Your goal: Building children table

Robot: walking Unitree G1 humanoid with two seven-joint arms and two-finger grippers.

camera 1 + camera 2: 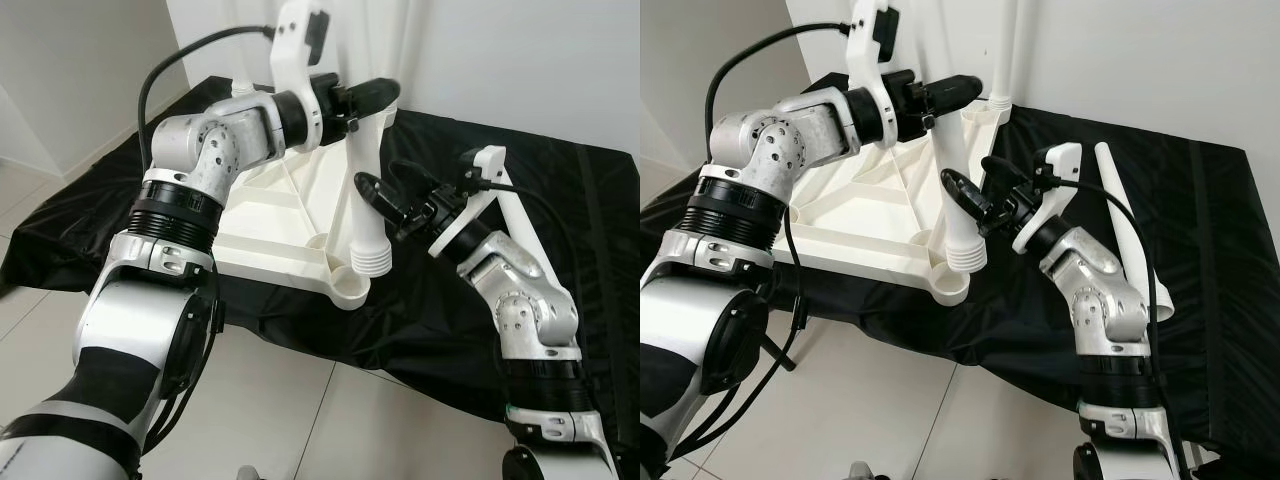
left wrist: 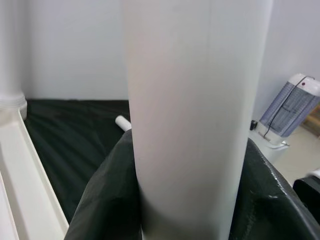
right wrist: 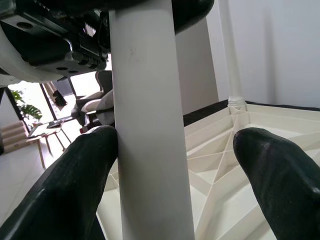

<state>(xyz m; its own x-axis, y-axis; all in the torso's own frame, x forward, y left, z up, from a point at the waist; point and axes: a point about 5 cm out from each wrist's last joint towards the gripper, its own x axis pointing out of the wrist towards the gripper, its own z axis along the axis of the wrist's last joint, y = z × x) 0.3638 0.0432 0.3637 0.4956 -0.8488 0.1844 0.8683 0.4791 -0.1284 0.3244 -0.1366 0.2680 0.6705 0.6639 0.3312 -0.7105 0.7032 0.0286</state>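
On your left, the left arm is reaching across the tabletop [image 1: 285, 215], which is lying upside down on a black cloth [image 1: 560, 190] over a table [image 1: 290, 410]. The left gripper [image 1: 375, 95] is clamping its fingers on the upper part of a white leg [image 1: 365, 190]; in the left wrist view the leg [image 2: 192, 115] is sitting tightly between the two dark pads [image 2: 107, 200].

The leg is standing almost upright at the near corner of the tabletop. Its ribbed lower end is hanging just above the round corner socket [image 1: 345, 275], and you cannot tell whether it is touching the socket.

Further back, two other legs [image 1: 1012, 50] are already standing upright in the far corners, beside the white wall [image 1: 1140, 60].

To the right of the held leg, the right gripper [image 1: 962, 192] is meeting the lower part of the leg. Its fingers are spread apart: in the right wrist view one finger [image 3: 75, 175] is touching the leg [image 3: 150, 125], and the other is staying well apart from it.

On the far right, a spare leg [image 1: 1130, 240] is lying on the cloth behind the right arm.
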